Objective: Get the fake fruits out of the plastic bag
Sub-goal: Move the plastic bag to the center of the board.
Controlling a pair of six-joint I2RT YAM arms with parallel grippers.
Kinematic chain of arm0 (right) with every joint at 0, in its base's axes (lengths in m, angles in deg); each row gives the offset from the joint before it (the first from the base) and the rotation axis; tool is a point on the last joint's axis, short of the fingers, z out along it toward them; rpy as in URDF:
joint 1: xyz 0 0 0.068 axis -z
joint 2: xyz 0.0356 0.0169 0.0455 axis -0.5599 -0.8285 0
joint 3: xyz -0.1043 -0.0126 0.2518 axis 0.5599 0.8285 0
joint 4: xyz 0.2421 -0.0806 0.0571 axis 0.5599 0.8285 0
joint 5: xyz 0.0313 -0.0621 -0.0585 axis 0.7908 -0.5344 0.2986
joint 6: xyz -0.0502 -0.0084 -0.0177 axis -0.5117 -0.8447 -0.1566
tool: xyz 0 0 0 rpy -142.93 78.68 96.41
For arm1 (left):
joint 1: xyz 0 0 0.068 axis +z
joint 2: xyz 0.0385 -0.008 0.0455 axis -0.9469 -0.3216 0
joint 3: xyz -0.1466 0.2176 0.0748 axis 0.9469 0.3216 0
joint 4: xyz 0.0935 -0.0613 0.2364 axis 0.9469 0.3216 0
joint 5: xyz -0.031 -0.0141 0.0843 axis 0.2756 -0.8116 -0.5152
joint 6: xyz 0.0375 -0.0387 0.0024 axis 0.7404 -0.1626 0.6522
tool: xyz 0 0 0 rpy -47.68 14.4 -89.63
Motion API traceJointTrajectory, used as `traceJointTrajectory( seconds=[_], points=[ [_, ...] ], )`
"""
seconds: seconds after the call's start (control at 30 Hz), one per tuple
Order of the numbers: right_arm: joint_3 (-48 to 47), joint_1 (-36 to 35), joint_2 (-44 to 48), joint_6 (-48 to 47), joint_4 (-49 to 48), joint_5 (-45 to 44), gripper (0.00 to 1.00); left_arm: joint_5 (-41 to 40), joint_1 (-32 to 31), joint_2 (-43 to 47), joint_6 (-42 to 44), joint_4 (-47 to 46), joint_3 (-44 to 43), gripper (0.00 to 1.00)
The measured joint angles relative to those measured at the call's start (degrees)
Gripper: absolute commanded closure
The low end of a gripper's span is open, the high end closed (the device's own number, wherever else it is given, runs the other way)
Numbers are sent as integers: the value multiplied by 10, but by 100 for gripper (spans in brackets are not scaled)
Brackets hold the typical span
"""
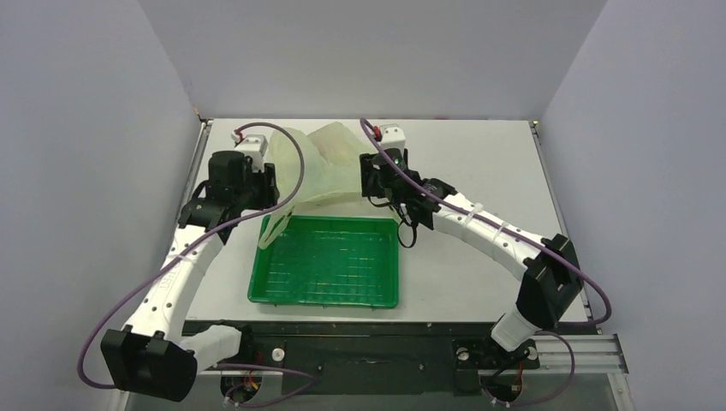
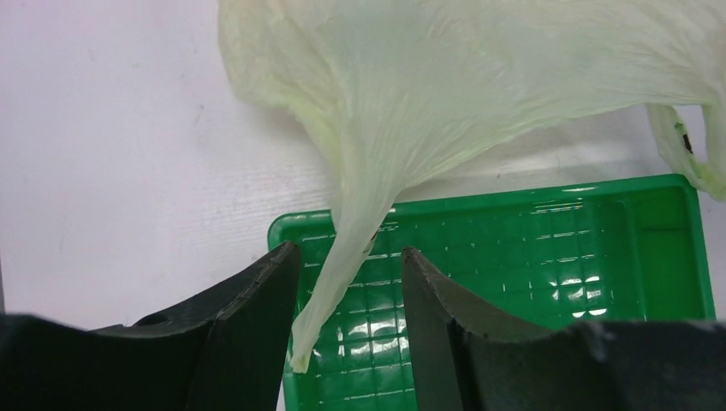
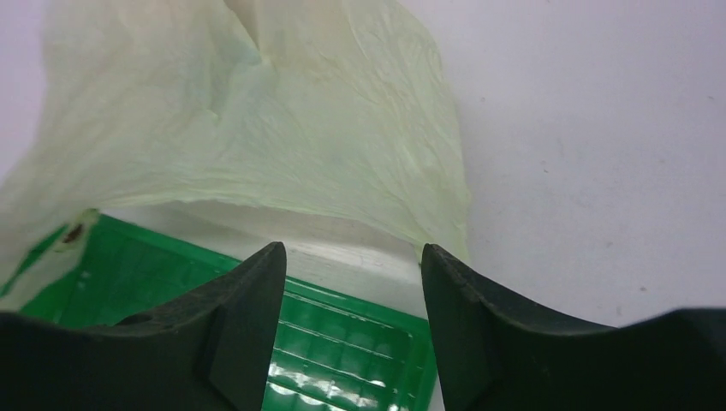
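Observation:
The pale yellowish-green plastic bag (image 1: 325, 163) lies crumpled at the back of the table, behind the green tray (image 1: 330, 261). No fake fruit shows in any view. My left gripper (image 1: 261, 193) is open at the bag's left side. In the left wrist view a twisted strip of the bag (image 2: 342, 257) hangs down between the open fingers (image 2: 257, 300) over the tray's corner (image 2: 291, 227), and the jaws are not closed on it. My right gripper (image 1: 377, 184) is open and empty at the bag's right side, above the bag's edge (image 3: 257, 111) and the tray (image 3: 342, 342).
The tray holds nothing. A bag handle loop (image 1: 272, 231) droops over the tray's back left corner. Grey walls stand on three sides of the white table (image 1: 479, 163). The arm bases sit at the near edge.

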Motion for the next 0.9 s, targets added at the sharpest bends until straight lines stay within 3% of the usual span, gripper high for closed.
traceJointTrajectory(
  seconds=[0.23, 0.37, 0.5, 0.7, 0.9],
  points=[
    [70, 0, 26, 109, -162, 91, 52, -54, -101, -111, 35, -61, -53, 50],
    [127, 8, 26, 171, -221, 141, 48, -116, -170, -183, 72, -85, -73, 49],
    [178, 56, 27, 201, -259, 196, 43, -152, -195, -225, 77, -89, -87, 49],
    [201, 155, 32, 133, -235, 239, 38, -166, -195, -212, 9, -87, -85, 45],
    [203, 172, 32, 9, -207, 260, 37, -154, -186, -76, -86, -76, -21, 45]
  ],
)
